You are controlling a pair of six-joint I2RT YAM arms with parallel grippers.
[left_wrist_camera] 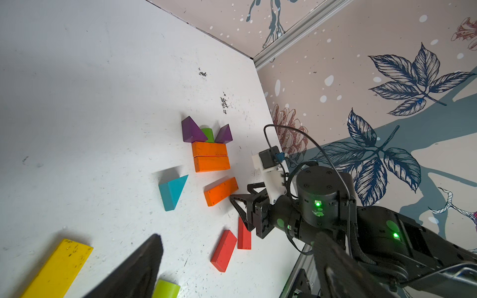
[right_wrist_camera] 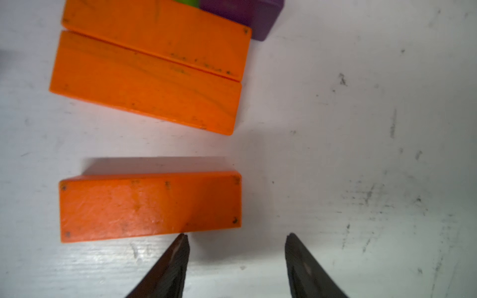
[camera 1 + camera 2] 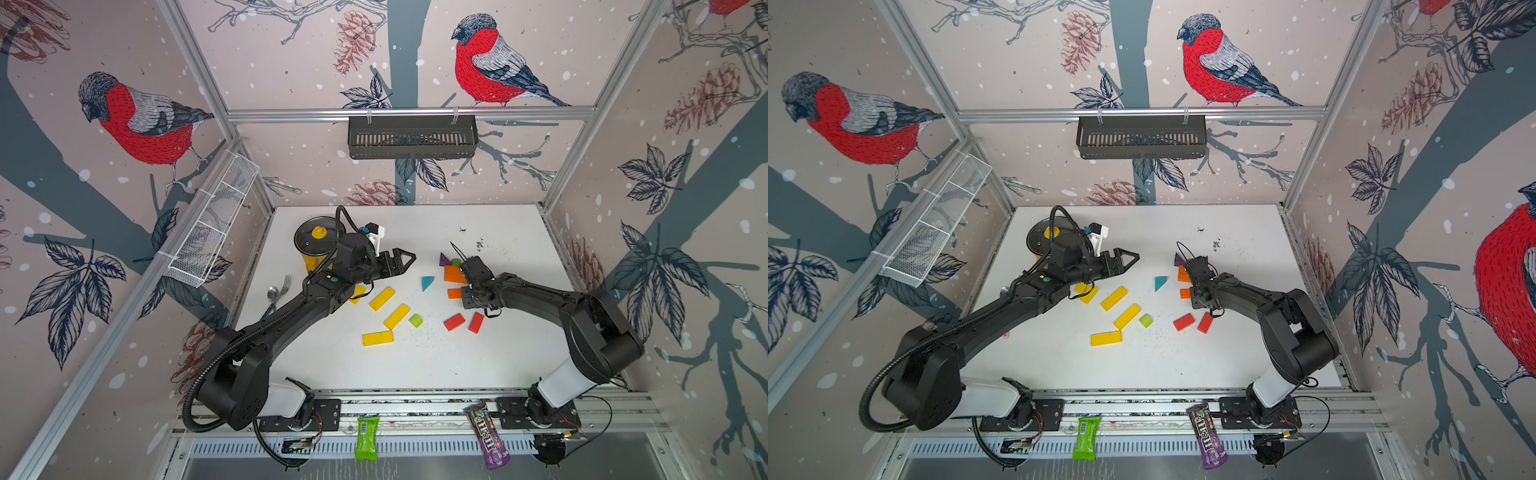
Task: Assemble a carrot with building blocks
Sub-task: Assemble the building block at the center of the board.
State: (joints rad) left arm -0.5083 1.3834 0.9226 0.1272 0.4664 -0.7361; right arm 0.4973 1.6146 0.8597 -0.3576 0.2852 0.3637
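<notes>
Near the table's right side lie two purple triangles [image 1: 192,130] [image 1: 224,134] with a lime-green cube [image 1: 207,134] between them. Two orange bars [image 1: 209,149] [image 1: 211,163] lie side by side against them. A third orange bar [image 2: 149,206] lies apart from that pair, slightly askew. My right gripper [image 2: 236,236] is open, with one fingertip at this bar's long edge and nothing between the jaws. My left gripper [image 3: 409,262] hovers open and empty over the table's middle left. A teal triangle [image 3: 427,282] lies between the two grippers.
Yellow bars [image 3: 381,298] [image 3: 397,316] [image 3: 377,338], a lime cube [image 3: 415,320] and two red bars [image 3: 454,322] [image 3: 476,322] lie scattered mid-table. A yellow pot [image 3: 318,245] with a dark lid stands at the back left, with a fork and spoon [image 3: 278,291] near it. Candy packs [image 3: 367,438] [image 3: 488,436] lie on the front rail.
</notes>
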